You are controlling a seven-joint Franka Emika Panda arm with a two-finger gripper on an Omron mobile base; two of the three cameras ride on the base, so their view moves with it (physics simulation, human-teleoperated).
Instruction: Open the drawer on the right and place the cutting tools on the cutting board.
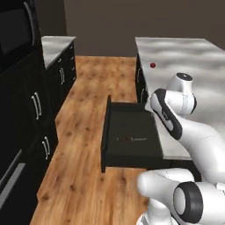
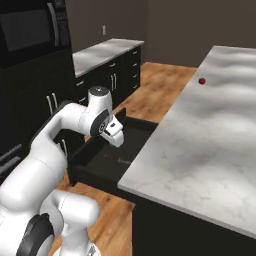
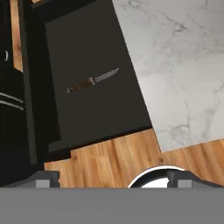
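With fingers (image 3: 113, 178) spread wide above the open drawer (image 3: 87, 109), the knife (image 3: 92, 80) is probably light, stiff, slippery-bladed, best pinched by its brown handle.

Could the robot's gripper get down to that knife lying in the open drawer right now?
Probably yes. The drawer is pulled well out, the knife lies alone on its floor with nothing over it, and the gripper looks down on it with jaws open.
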